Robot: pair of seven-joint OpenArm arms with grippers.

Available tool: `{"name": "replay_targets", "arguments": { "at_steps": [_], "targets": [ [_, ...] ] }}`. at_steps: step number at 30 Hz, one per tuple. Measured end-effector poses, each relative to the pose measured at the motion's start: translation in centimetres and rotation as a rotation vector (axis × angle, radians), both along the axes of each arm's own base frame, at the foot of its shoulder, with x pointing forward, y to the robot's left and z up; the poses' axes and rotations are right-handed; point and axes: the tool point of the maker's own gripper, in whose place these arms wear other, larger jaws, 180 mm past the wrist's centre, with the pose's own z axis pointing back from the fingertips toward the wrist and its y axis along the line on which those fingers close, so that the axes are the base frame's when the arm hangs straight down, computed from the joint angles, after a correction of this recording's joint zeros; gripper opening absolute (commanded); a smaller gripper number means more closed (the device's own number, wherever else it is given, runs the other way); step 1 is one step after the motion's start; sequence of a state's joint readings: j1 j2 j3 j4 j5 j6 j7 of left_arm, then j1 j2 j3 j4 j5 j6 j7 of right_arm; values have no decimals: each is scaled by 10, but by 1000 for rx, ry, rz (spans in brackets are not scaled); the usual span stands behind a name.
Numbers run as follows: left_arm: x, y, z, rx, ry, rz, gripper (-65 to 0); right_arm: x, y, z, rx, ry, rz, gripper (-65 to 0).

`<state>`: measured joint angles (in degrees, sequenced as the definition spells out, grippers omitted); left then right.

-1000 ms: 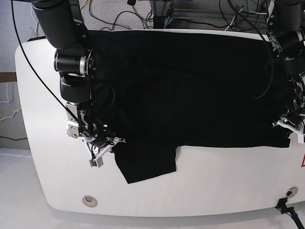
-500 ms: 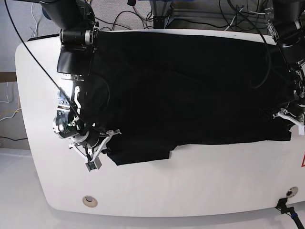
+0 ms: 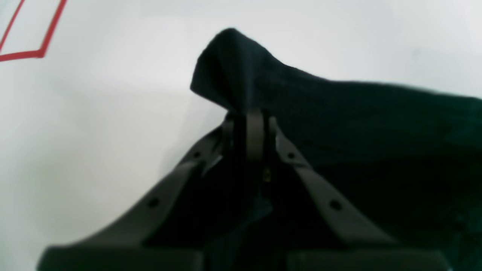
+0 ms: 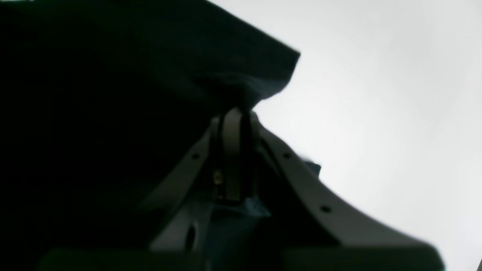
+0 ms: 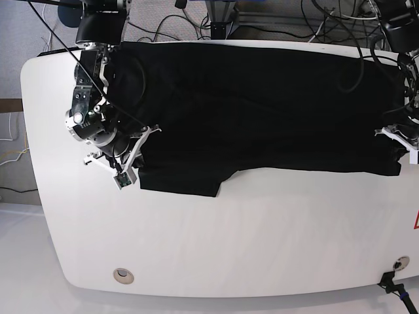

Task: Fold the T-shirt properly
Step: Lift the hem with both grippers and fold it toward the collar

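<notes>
On the white table (image 5: pixel 262 242), T-shirt (image 5: pixel 262 111), seemingly flat.

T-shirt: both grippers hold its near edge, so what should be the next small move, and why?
Probably carry the near edge further toward the far side together. The left gripper and the right gripper are both shut on the T-shirt, whose near hem is lifted while the table in front lies bare.

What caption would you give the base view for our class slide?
Both grippers, left and right, pinch the near edge of a black T-shirt spread on a white table.
</notes>
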<state>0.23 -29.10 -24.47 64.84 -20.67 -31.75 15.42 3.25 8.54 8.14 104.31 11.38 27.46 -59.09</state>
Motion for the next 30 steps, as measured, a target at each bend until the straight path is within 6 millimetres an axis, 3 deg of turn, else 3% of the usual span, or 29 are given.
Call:
{"name": "replay_targets", "arguments": {
  "at_steps": [6, 12, 19, 20, 24, 27, 30],
  "targets": [
    [-21, 3, -16, 11, 59, 1, -650, -29, 2, -10, -16, 47, 13, -650],
    [-37, 16, -17, 57, 100, -8, -650, -52, 2, -28, -18, 106, 15, -650],
    [-52, 29, -20, 113, 215, -28, -650, -66, 5, -45, -4, 161, 18, -650],
    [-51, 31, -18, 121, 220, -29, -630, -70, 4, -51, -1, 184, 18, -614],
    [-57, 39, -19, 141, 276, -19, -439, -81, -2, -67, -12, 238, 12, -387],
    [-65, 47, -21, 168, 343, -18, -437, -83, -17, -69, -65, 250, 7, -298],
    [-67, 48, -22, 171, 360, -17, -437, -82, -18, -68, -60, 246, 12, -295]
  ]
}}
